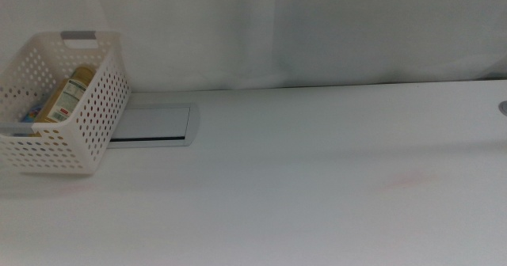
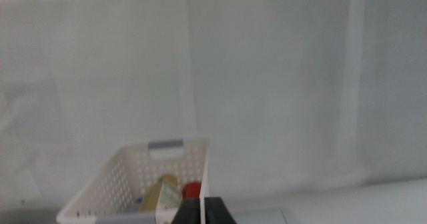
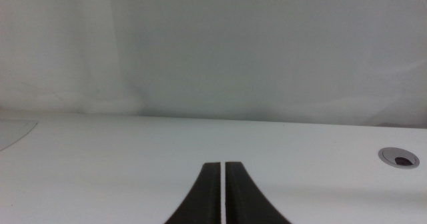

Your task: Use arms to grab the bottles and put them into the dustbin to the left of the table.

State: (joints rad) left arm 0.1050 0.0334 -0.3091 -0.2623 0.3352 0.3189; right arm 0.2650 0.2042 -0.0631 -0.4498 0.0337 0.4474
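Both end effectors (image 2: pixel 203 212) (image 3: pixel 222 194) closed, level, off the bottles (image 1: pixel 67 96)

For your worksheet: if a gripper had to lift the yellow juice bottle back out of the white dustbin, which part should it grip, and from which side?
Probably the upper body, from above. The yellow juice bottle leans tilted inside the white dustbin, whose perforated walls block any sideways approach; only the open top gives access. Jaws would likely close across its width, angled to match the lean.

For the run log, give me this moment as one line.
bottles: yellow juice bottle, red can in dustbin | left gripper: shut | right gripper: shut
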